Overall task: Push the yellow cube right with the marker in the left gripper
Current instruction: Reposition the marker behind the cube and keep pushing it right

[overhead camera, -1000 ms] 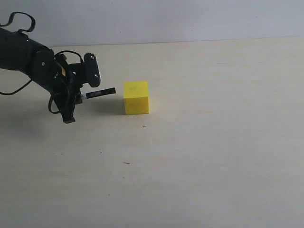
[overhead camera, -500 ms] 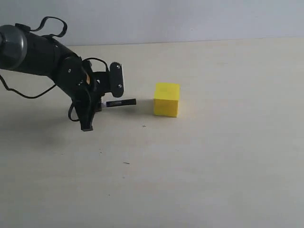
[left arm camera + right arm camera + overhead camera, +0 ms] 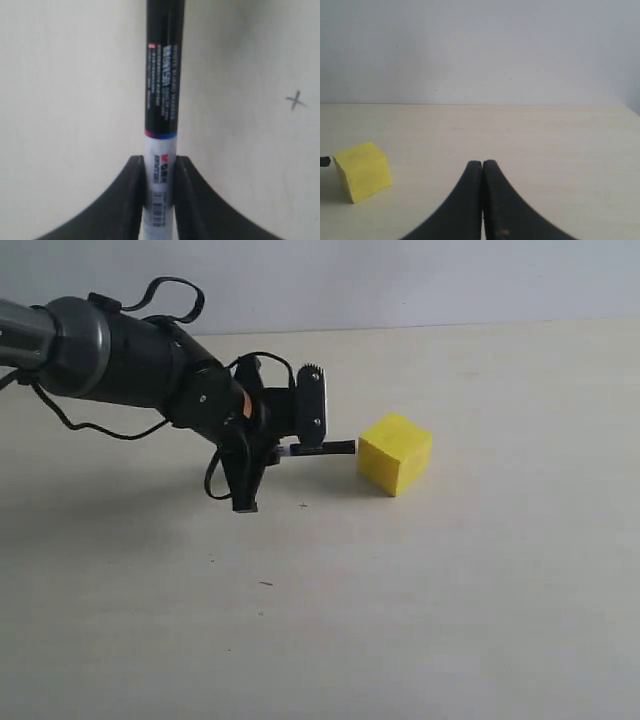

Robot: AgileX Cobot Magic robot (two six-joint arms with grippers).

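The yellow cube rests on the tabletop, turned so one corner faces the camera; it also shows in the right wrist view as the yellow cube. My left gripper is shut on the marker, which points right with its black tip touching the cube's left face. In the left wrist view the marker runs straight out from between the two black fingers, white barrel clamped, black cap ahead. My right gripper is shut with nothing in it, well away from the cube.
The pale beige tabletop carries a small pen-drawn cross and a dark fleck. A grey-white wall runs behind the table's far edge. The thick left arm trails loose black cables.
My left arm has travelled right with the marker. The cube has slid right and rotated, from just left of the middle to right of it.
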